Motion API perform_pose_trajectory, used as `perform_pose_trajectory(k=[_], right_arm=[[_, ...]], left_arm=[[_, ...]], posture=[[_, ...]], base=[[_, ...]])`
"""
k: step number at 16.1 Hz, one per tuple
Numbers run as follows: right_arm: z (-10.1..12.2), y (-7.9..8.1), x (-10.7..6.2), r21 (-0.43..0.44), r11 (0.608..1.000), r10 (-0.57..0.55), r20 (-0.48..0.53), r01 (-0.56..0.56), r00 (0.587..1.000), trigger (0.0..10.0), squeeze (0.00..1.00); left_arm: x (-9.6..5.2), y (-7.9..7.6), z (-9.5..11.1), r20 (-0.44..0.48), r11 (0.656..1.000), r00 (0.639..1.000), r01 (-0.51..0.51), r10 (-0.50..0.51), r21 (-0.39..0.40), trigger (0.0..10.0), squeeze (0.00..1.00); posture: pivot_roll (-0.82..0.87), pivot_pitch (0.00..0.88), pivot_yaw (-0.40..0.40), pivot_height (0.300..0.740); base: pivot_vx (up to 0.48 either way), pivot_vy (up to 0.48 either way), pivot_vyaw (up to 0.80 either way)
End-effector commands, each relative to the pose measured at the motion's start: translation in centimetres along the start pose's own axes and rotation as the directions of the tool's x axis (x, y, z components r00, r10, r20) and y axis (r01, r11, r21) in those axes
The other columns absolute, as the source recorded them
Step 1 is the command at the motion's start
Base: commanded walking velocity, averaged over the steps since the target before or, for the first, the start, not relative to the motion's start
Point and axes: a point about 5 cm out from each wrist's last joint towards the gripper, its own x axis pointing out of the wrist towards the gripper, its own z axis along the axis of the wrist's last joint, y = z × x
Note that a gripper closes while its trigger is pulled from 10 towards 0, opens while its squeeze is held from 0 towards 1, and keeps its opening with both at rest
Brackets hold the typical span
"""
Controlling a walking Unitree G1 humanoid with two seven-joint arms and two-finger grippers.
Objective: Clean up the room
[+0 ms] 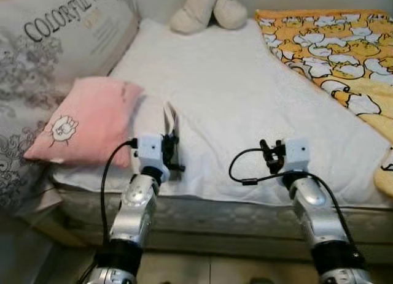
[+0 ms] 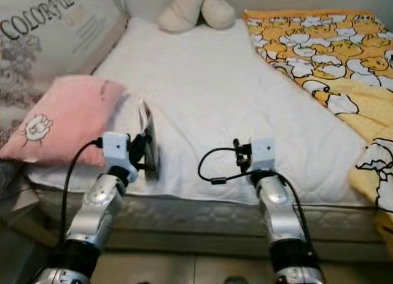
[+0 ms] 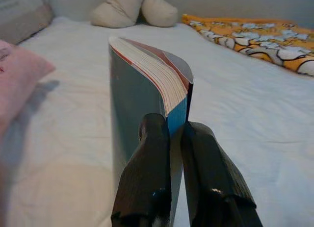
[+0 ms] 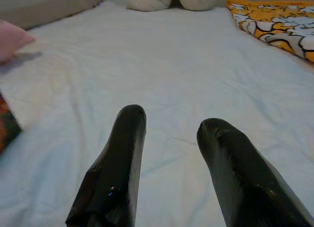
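Note:
A thin book (image 3: 142, 85) with a teal cover and red-edged pages stands on edge over the white bed sheet (image 1: 239, 88), near the bed's front edge. My left gripper (image 3: 174, 130) is shut on the book's near edge, close to its upper corner; from the head views it (image 1: 172, 153) sits just right of the pink pillow (image 1: 86, 118). My right gripper (image 4: 171, 121) is open with nothing between its fingers, hovering low over the sheet near the front edge (image 1: 271, 151).
A large grey printed pillow (image 1: 55, 32) leans at the left. A cream plush toy (image 1: 209, 8) lies at the bed's far end. A yellow duck-patterned blanket (image 1: 344, 51) covers the right side. The mattress edge (image 1: 233, 210) runs below both arms.

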Motion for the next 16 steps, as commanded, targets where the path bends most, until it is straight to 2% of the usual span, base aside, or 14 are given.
perform_pose_trajectory(k=[1, 3, 7, 8, 13, 16], right_arm=[[0.6, 0.2, 0.3, 0.003, 1.0, 0.018, 0.02, -0.018, 1.0, 10.0, 0.0], [0.7, 0.4, 0.5, 0.009, 1.0, 0.022, 0.026, -0.022, 0.999, 10.0, 0.0], [0.6, 0.7, 0.6, 0.016, 0.999, 0.032, 0.024, -0.032, 0.999, 10.0, 0.0], [0.5, 0.7, 0.5, 0.019, 0.999, 0.033, 0.024, -0.033, 0.999, 10.0, 0.0], [0.4, 1.0, 0.3, 0.028, 0.999, 0.043, 0.028, -0.044, 0.999, 10.0, 0.0], [0.4, 1.0, 0.4, 0.029, 0.998, 0.053, 0.028, -0.054, 0.998, 10.0, 0.0]], left_arm=[[0.0, -0.1, 0.3, 0.011, 1.0, 1.0, -0.002, 0.002, 0.016, 10.0, 0.0], [0.0, -0.1, 0.5, 0.018, 1.0, 1.0, 0.003, -0.003, 0.026, 10.0, 0.0], [0.2, 1.1, 1.1, 0.031, 0.998, 0.999, -0.039, 0.038, 0.057, 10.0, 0.0], [0.2, 1.1, 1.5, 0.047, 0.998, 0.998, -0.037, 0.034, 0.044, 10.0, 0.0], [0.7, 1.2, 3.0, 0.101, 0.996, 0.995, -0.014, 0.005, 0.086, 10.0, 0.0], [0.8, 1.3, 3.3, 0.105, 0.997, 0.994, -0.024, 0.016, 0.071, 10.0, 0.0]], posture=[[-0.2, 0.0, 0.104, 0.74], [-0.19, 0.0, 0.11, 0.74], [-0.18, 0.0, 0.117, 0.74], [-0.18, 0.0, 0.117, 0.74], [-0.19, 0.0, 0.126, 0.74], [-0.19, 0.0, 0.129, 0.74]], base=[[0.0, 0.0, 0.0], [0.0, 0.0, 0.0], [0.0, 0.0, 0.0], [0.0, 0.0, 0.0], [0.0, 0.475, 0.0], [0.0, 0.466, 0.0]])
